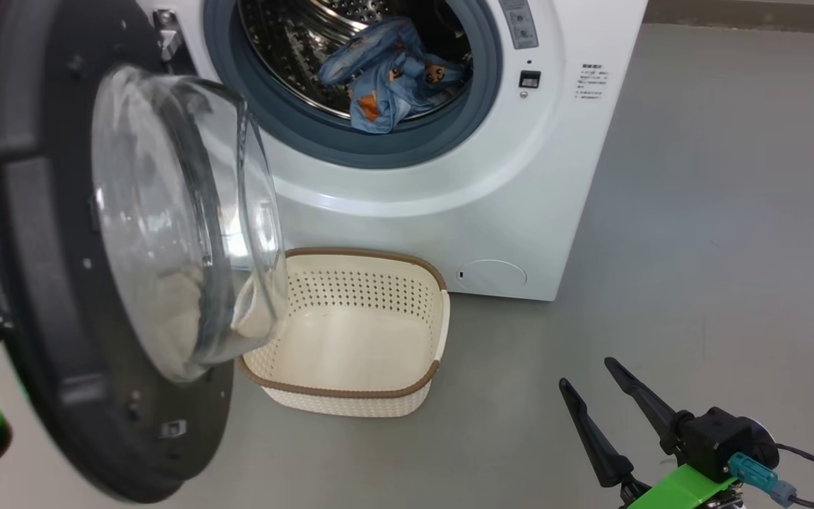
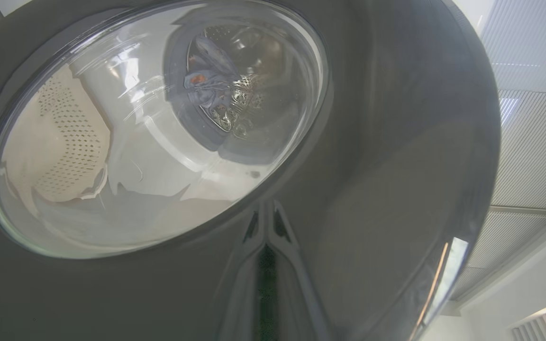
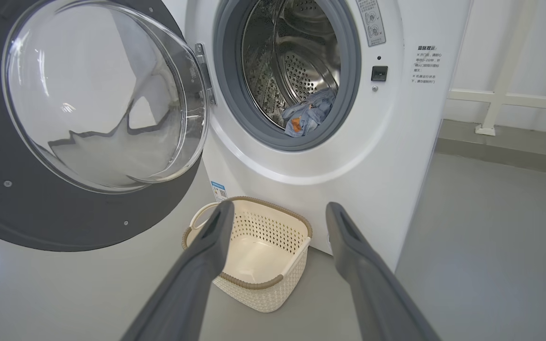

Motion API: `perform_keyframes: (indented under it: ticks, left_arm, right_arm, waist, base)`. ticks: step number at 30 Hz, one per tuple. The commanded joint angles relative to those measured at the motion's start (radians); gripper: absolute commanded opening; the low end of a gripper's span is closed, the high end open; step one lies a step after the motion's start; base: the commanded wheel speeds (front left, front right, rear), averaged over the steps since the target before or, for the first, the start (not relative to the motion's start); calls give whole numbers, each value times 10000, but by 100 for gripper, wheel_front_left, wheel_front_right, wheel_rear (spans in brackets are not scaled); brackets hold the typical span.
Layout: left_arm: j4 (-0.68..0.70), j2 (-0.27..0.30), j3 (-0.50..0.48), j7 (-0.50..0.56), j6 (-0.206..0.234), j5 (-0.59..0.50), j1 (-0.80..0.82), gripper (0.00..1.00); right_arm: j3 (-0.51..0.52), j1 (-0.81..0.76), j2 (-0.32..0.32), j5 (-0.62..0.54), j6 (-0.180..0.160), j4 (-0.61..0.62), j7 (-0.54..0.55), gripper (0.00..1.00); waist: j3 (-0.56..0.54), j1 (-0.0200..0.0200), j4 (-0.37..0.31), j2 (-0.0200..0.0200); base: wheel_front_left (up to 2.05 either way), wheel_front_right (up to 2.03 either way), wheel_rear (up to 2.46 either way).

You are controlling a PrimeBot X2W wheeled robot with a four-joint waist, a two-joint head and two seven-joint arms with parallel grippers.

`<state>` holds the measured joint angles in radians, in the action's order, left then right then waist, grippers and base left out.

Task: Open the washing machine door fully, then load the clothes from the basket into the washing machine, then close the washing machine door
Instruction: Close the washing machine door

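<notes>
1. Washing machine door (image 1: 32,283) is stood open; left gripper (image 2: 267,251) is closed tight against its black rim.
2. Right gripper (image 1: 586,375) is spread wide, nothing held.
3. Clothes (image 1: 389,74) are seen inside washing machine (image 1: 449,212) drum; basket (image 1: 350,391) is set on floor just before it.

The clothes (image 1: 389,74) lie in the washing machine (image 1: 449,212), the basket (image 1: 350,406) before it.

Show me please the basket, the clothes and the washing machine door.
basket (image 1: 347,391): head view, on its brown front rim.
clothes (image 1: 386,78): head view, on the blue fabric.
washing machine door (image 3: 64,222): right wrist view, on its dark rim.
</notes>
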<state>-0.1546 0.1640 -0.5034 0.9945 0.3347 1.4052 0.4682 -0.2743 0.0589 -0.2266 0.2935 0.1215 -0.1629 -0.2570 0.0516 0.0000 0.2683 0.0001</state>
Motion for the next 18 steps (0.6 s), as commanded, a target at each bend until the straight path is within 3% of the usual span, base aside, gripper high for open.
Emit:
perform_keyframes:
  ticks: [1,8,18]
  left_arm:
    - [710,80,62,235,147,145,47,0]
    - [1676,-666,674,-147,304,-66,0,0]
    - [1345,-1126,1684,-2177,-440,206,453,0]
  right_arm:
    - [-102,175,-30,-12,92,267,-48,100]
    - [-96,203,109,-8,92,279,-48,100]
    - [-25,287,166,-14,92,287,-48,100]
  waist:
    - [22,0,-119,-1]
    - [62,0,-417,-1]
    - [138,0,-1158,-1]
  base:
    - [0,0,0]
    - [0,0,0]
    - [0,0,0]
